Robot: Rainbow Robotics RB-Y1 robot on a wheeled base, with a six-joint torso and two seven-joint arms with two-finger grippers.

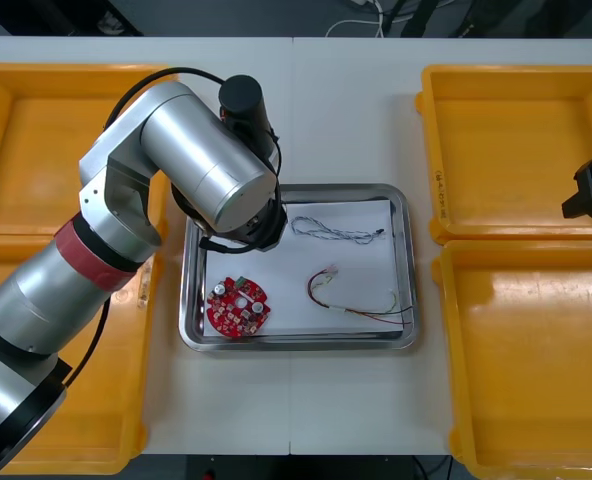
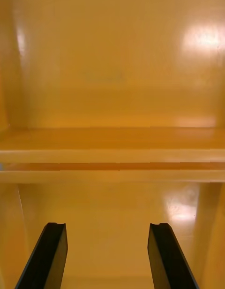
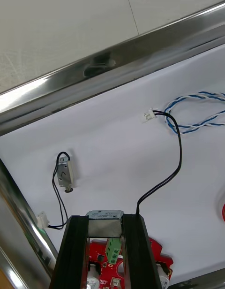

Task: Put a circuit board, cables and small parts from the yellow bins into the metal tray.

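Left wrist view has my left hand (image 3: 105, 217) clenched on a small metal part (image 3: 105, 227), fingers apart by just its width, with a black cable (image 3: 176, 162) trailing off beside it. It's hovering above the white sheet near the red circuit board (image 3: 157, 265) in the metal tray (image 3: 117, 59). A second small metal part (image 3: 64, 171) and the blue and white cable (image 3: 197, 115) lie inside the tray, while my right hand (image 2: 108, 232) hangs released, fingers wide apart and empty, over a yellow bin (image 2: 112, 82).
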